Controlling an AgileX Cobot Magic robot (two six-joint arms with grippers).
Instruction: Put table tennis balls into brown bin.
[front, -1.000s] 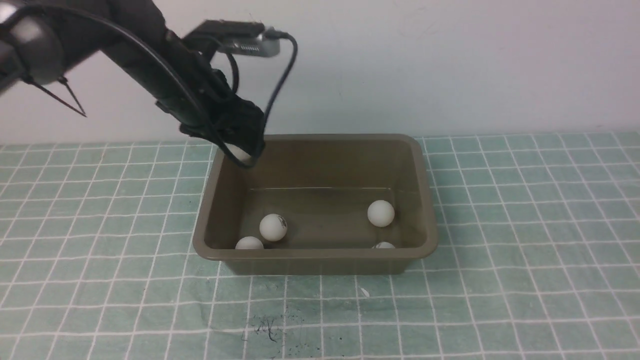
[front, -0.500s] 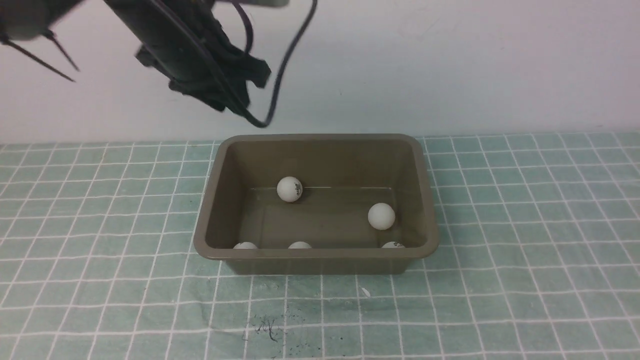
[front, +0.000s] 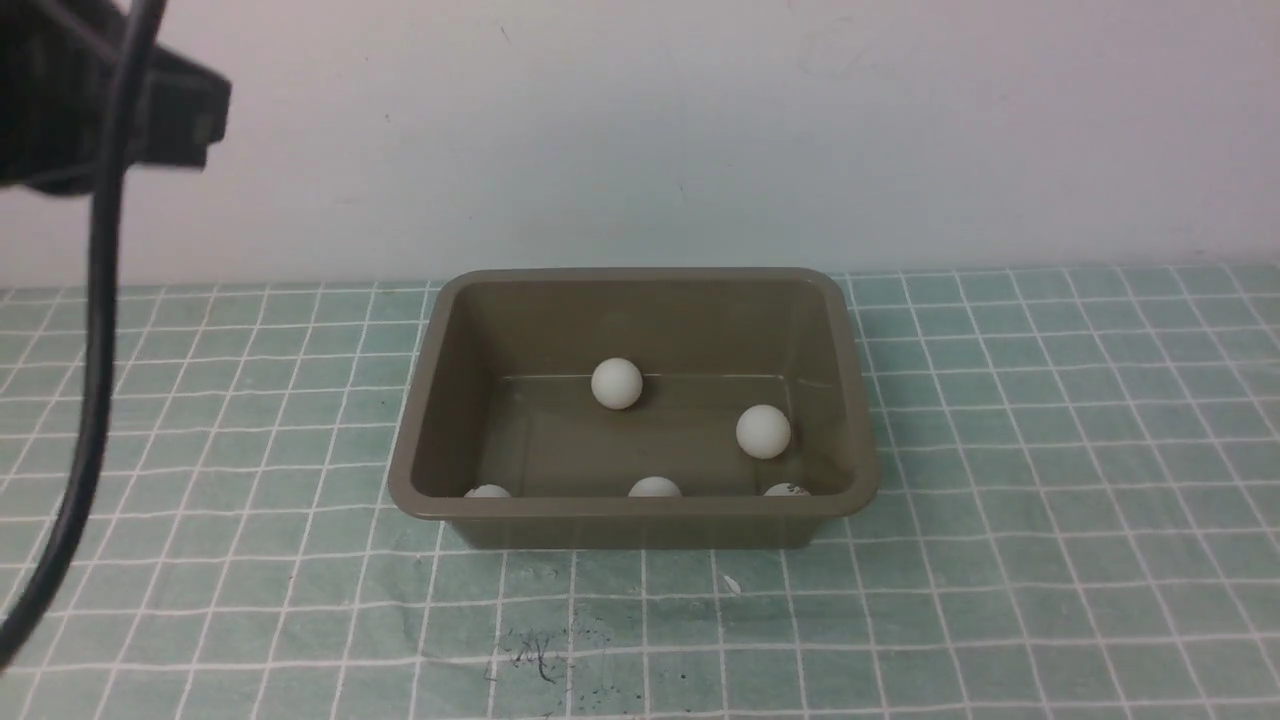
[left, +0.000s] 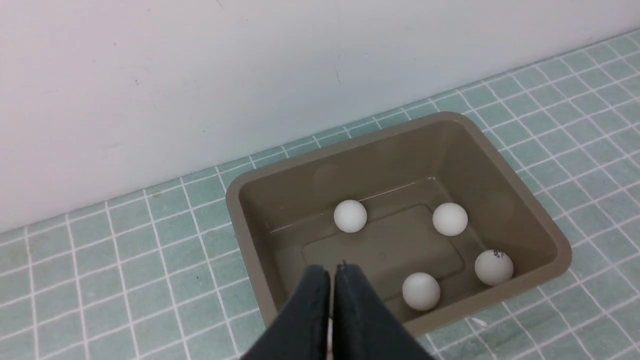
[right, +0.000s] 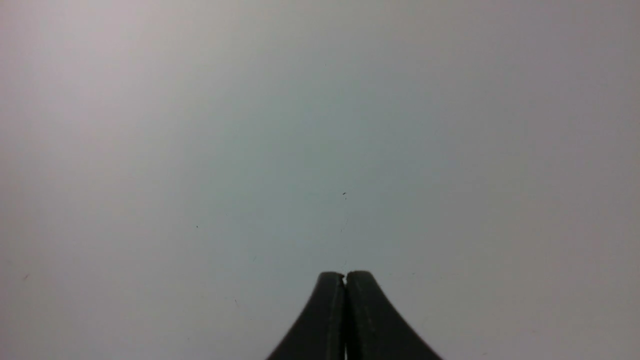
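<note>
The left gripper (left: 335, 272) has its two fingers pressed together with nothing between them, dark and blurred at the near edge of its wrist view. The right gripper (right: 345, 277) also has its fingers drawn shut on nothing, against a plain pale wall (right: 350, 125).

Beyond the left fingers lies the brown bin (front: 640, 508), upright on the grid-patterned cloth (front: 1050, 450), and all five table tennis balls are inside it. In the left wrist view one ball (left: 350, 216) sits out past the fingertips at the foot of a wall, a second (left: 450, 219) lies farther along, two more (left: 421, 291) (left: 493, 267) rest near another wall, and the fifth is mostly hidden behind the fingers themselves. None is in a grip.

The placing looks finished, so the step in hand seems to be clearing off and parking the arms. It would be done well by keeping the left fingers together and high, well above the rim, and by watching the loose black cable (front: 100, 350), which could snag the bin and tip it. The balls are light and round and would roll at a nudge, so the bin is best left untouched.

As for writing, small dark printing shows on the ball nearest the bin's right front corner, too small to read. The bin bears no label that can be seen.
</note>
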